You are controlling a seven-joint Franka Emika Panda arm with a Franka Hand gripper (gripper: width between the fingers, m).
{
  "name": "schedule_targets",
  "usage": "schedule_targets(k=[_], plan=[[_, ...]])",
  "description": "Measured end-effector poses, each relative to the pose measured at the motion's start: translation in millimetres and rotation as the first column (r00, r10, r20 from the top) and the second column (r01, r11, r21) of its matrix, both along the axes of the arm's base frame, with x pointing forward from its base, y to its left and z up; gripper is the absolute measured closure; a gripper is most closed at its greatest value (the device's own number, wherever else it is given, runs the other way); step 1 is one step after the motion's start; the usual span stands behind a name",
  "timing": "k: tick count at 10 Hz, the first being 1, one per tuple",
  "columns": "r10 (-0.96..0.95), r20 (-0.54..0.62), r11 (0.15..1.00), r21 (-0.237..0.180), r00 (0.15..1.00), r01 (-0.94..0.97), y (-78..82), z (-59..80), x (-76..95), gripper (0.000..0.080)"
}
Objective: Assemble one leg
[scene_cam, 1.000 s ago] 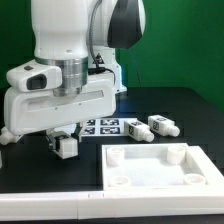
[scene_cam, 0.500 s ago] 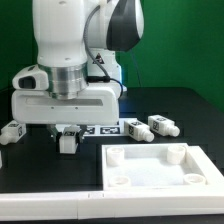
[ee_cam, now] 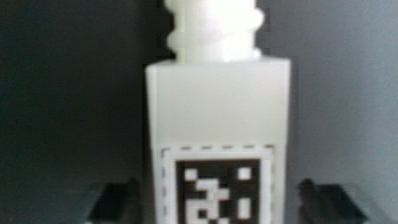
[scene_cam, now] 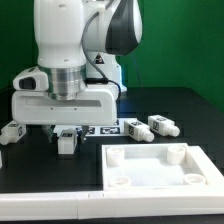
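One leg [scene_cam: 67, 141], a small white block with a black-and-white tag, lies on the black table under the hand. My gripper [scene_cam: 67, 133] hangs straight down over it. In the wrist view the leg [ee_cam: 215, 120] fills the middle, its stub end pointing away and its tag at the near end. My gripper [ee_cam: 221, 203] is open. One dark fingertip [ee_cam: 121, 203] stands on each side of the tag end, with a narrow dark gap to the leg on both sides. Two more legs [scene_cam: 157, 125] [scene_cam: 134, 129] lie towards the exterior view's right.
The large flat white square panel [scene_cam: 155, 167] with raised corners lies at the front right of the exterior view. The marker board [scene_cam: 100, 126] lies behind the hand. Another leg [scene_cam: 11, 130] lies at the left. A white strip [scene_cam: 50, 205] runs along the front.
One second ago the hand was tilted and set slightly higher and to the left. It has since levelled out above the leg. The hand has moved only slightly in the last half second.
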State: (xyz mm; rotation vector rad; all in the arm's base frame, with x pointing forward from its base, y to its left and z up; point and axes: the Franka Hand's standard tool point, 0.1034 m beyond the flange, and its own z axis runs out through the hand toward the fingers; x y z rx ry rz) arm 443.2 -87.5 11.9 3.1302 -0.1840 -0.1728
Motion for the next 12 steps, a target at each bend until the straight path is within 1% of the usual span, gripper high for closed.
schedule_targets(k=[1, 2, 3, 4, 5, 6, 7, 8, 9, 10, 11, 12], plan=[[0.003, -0.037, 1.0, 0.022, 0.999, -0.002, 1.4, 4.4, 6.0, 0.0301], [0.004, -0.121, 0.998, 0.058, 0.993, 0.003, 3.0, 10.5, 15.0, 0.0183], [0.013, -0.233, 0.996, 0.091, 0.972, 0.008, 5.4, 13.6, 24.8, 0.016], [0.022, -0.315, 0.994, 0.11, 0.949, 0.014, 6.2, 12.2, 34.8, 0.016], [0.041, -0.418, 0.993, 0.116, 0.908, 0.009, 8.4, 8.9, 34.3, 0.0151], [0.051, -0.503, 0.994, 0.113, 0.863, 0.007, 9.6, 4.4, 30.9, 0.0151], [0.062, -0.545, 0.993, 0.122, 0.836, 0.006, 8.9, 1.0, 25.5, 0.0151], [0.072, -0.611, 0.991, 0.133, 0.788, 0.013, 7.5, 4.2, 11.6, 0.0151], [0.079, -0.651, 0.991, 0.136, 0.755, 0.014, 4.8, 6.7, 3.3, 0.0151], [0.08, -0.651, 0.991, 0.134, 0.755, 0.01, 1.8, 6.2, 1.4, 0.0151], [0.068, -0.618, 0.992, 0.123, 0.784, 0.011, -3.1, 5.0, 0.8, 0.0151], [0.066, -0.617, 0.992, 0.123, 0.784, 0.013, -2.9, 5.5, -1.3, 0.0151]])
